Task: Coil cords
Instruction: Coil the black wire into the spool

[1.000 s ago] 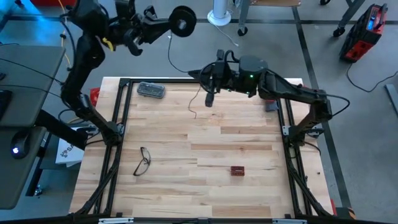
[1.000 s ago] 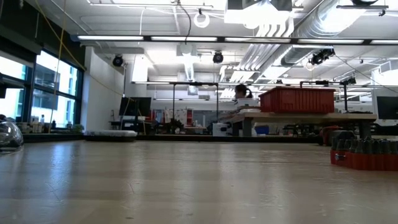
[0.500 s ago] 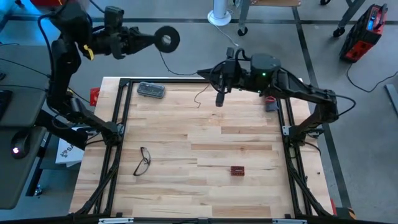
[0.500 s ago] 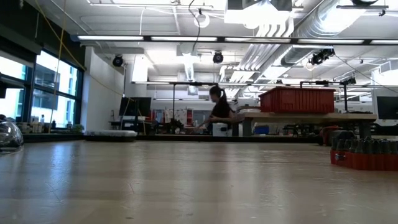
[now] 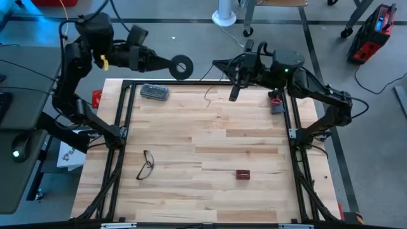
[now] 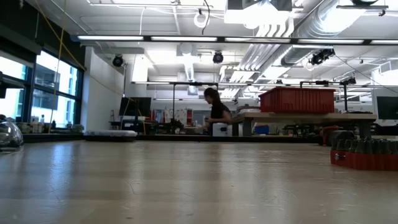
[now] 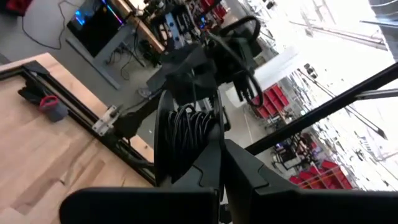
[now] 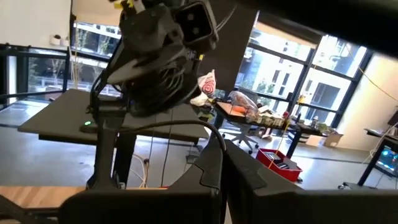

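A large open robotics lab or workshop. A wooden tabletop (image 5: 210, 140) in a black metal frame stands on a grey concrete floor (image 5: 356, 114). Beyond it, the low view shows a high ceiling with exposed ducts (image 6: 292, 31) and strip lights (image 6: 130, 38), tall windows (image 6: 46, 87), workbenches carrying a red crate (image 6: 297, 100), and a person (image 6: 216, 111) at a far bench. A desk (image 5: 25, 114) stands beside the tabletop.
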